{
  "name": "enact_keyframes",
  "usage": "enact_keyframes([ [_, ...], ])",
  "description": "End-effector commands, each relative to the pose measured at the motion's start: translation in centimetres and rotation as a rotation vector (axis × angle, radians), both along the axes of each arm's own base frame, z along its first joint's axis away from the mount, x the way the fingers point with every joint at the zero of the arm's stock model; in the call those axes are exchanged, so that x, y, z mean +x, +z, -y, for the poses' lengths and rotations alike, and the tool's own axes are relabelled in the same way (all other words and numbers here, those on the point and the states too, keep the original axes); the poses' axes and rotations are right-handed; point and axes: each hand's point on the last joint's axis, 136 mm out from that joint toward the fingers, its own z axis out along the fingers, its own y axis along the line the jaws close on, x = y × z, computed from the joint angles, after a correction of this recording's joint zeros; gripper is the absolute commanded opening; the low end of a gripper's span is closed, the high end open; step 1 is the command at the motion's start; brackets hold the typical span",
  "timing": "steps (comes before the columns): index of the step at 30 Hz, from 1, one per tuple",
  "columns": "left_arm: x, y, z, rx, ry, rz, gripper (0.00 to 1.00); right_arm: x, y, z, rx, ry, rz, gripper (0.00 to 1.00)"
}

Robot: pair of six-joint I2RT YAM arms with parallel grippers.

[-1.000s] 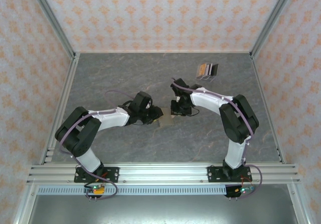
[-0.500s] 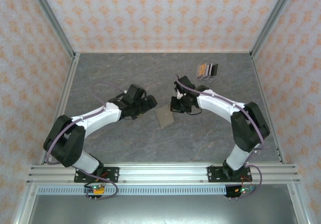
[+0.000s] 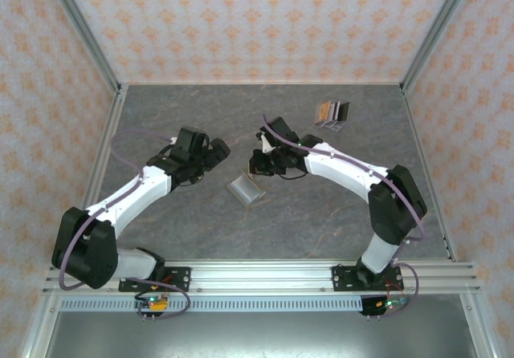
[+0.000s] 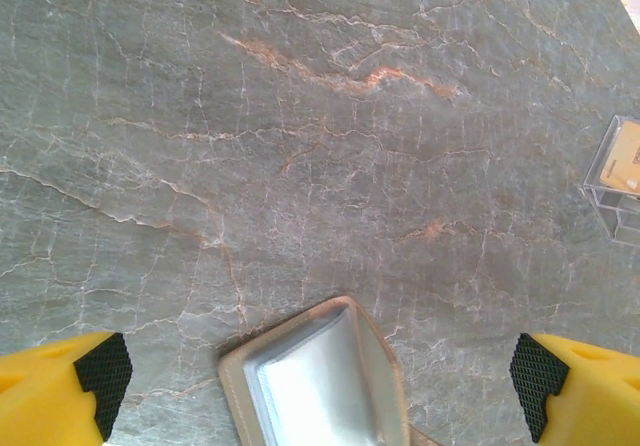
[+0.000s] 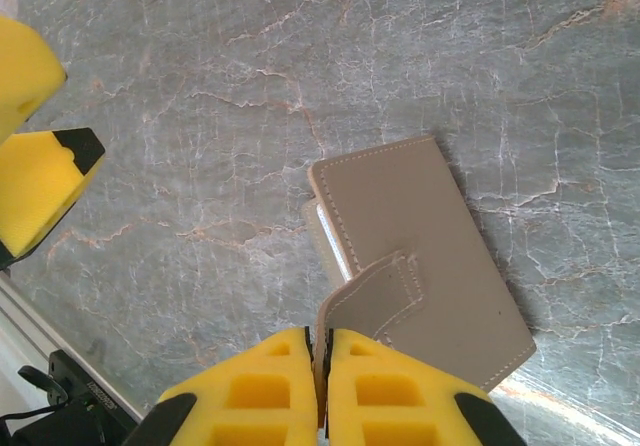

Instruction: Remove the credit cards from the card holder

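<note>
One card holder (image 5: 420, 236), one clear case (image 4: 618, 171), left pincer (image 4: 315, 374), right pincer (image 5: 322, 366).

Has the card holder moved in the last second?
Yes. The card holder has slid left, farther from the small stack at back right, its flap pinched by the right gripper.

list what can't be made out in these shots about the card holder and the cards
- Card holder: right wrist view, its tan cover hides any cards inside.
- Its lower part: left wrist view, cut by the bottom edge.
- Flap: right wrist view, its tip pinched inside the right end effector.
- Far stack: top view, too small to count.
</note>
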Motion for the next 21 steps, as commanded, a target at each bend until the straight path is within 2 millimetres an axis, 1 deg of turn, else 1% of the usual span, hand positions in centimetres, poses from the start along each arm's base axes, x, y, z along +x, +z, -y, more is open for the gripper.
enact_keyframes([
  [1,-0.5,-0.3,0.0,0.009,-0.019,-0.016,1.0,1.2,0.1,0.5,-0.052,-0.017,0.038,0.08],
  [3,-0.2,-0.4,0.4,-0.007,-0.023,-0.013,1.0,1.6,-0.2,1.4,-0.086,-0.032,0.042,0.08],
  [8,0.5,-0.4,1.5,-0.04,-0.066,0.01,1.0,2.8,-1.4,5.2,-0.181,-0.099,0.076,0.08],
  [11,0.8,-0.3,2.9,-0.059,-0.122,0.02,0.99,3.4,-2.5,7.3,-0.208,-0.142,0.063,0.08],
  [14,1.2,-0.3,5.3,-0.08,-0.207,0.017,0.94,3.7,-3.6,8.4,-0.244,-0.152,0.052,0.08],
  [17,1.6,-0.6,8.1,-0.083,-0.276,0.019,0.88,3.8,-4.7,8.7,-0.267,-0.139,0.048,0.08],
  [20,2.0,-1.2,10.6,-0.083,-0.331,0.017,0.76,4.1,-5.5,9.3,-0.3,-0.145,0.045,0.08],
  [21,2.2,-1.6,11.3,-0.082,-0.34,0.014,0.7,4.2,-5.6,9.5,-0.303,-0.15,0.045,0.08],
])
